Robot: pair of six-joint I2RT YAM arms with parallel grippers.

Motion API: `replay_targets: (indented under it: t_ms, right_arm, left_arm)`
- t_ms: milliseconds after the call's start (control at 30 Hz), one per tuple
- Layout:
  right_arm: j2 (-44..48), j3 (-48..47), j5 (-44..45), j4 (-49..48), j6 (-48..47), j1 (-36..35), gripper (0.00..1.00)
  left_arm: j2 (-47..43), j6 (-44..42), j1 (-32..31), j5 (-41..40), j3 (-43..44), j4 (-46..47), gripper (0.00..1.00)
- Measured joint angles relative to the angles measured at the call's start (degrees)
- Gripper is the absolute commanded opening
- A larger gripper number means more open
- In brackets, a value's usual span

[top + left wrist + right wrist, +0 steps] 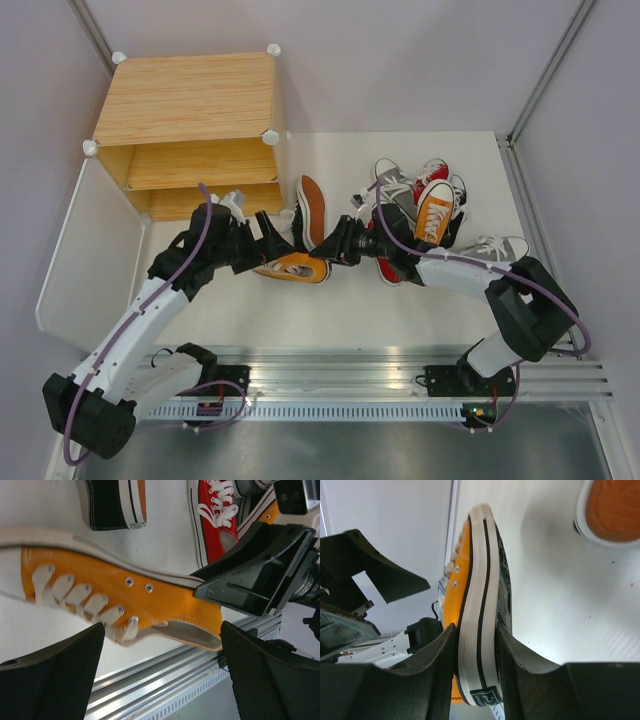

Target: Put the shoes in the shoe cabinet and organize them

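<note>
A set-down seems in hand: our right fingers (525, 680) pinch the orange sneaker (150, 600) by its heel end over the counter (330, 310), our left fingers (50, 680) spread around it. Next, right must set it down and release, then carry it to the shoe cabinet (185, 100), far left
</note>
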State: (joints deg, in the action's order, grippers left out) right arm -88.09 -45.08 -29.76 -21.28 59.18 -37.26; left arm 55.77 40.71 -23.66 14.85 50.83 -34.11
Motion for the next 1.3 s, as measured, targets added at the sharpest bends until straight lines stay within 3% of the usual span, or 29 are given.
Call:
replay_targets:
  t_ms: [300,567,900,1100,1300]
  right_arm:
    - [-7.6,-4.5,0.3,-1.9,0.7,-6.3,0.01]
    - [-10.5,-4.8,4.3,-2.1,0.9,-8.0,0.01]
    - [-10.2,-6.6,7.4,18.7,-11.6,-9.0,0.6]
    - [-9.9,-8.5,10.4,30.6,-19.6,-9.9,0.76]
    - [-6.9,-12.3,17.6,38.1,-25.5,-9.8,0.82]
  left_arm:
    - [-7.4,1.7,0.0,-10.5,-0.4,-2.0,1.0]
    - [-10.8,6.0,0.0,-12.8,-5.6,-7.0,1.0]
    - [-13.8,11.2,0.0,-11.8,-10.1,-12.1,1.0]
    - [-12.1,14.1,0.0,-11.3,-13.2,-12.5,1.0]
    - [-10.2,17.4,-0.3,-11.3,-16.5,-9.7,1.0]
